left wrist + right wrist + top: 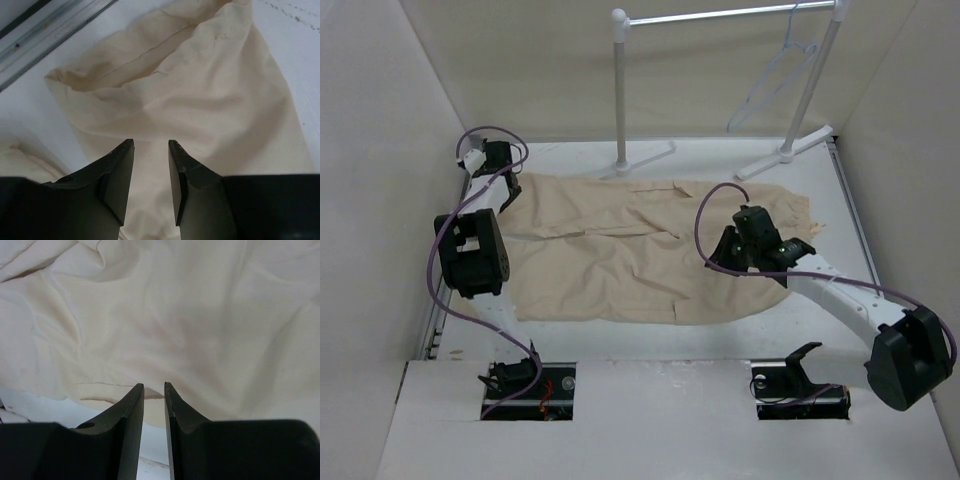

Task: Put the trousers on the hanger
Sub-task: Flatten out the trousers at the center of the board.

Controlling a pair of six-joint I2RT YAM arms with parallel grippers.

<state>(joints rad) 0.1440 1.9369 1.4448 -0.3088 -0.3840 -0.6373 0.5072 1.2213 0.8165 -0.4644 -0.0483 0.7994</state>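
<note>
Two dark holes are cut in the white board at the near edge; the left hole (565, 372) has the foot of the left arm and some wires in it; the right hole (840, 398) has the foot of the right arm in it.

The trousers (620, 260) lie flat and wrinkled in the middle of the desk (720, 335), spread from left to right. The hanger (775, 85) hangs by its hook on the top bar of the white rack (620, 90) at the back right, tilted, well apart from the trousers; the feet of the rack stand on the desk just behind the cloth.

The left pincer (151, 145) is over the left end of the trousers, near a metal strip (50, 30) at the desk edge; its fingers are a little apart and hold nothing. The right pincer (154, 387) is low over the right part of the trousers, near the cloth's edge; only a thin gap shows between its fingers, and nothing is in it. Purple cables (705, 225) loop over both arms.

The desk is white; plain pale walls (520, 60) stand on three sides.
</note>
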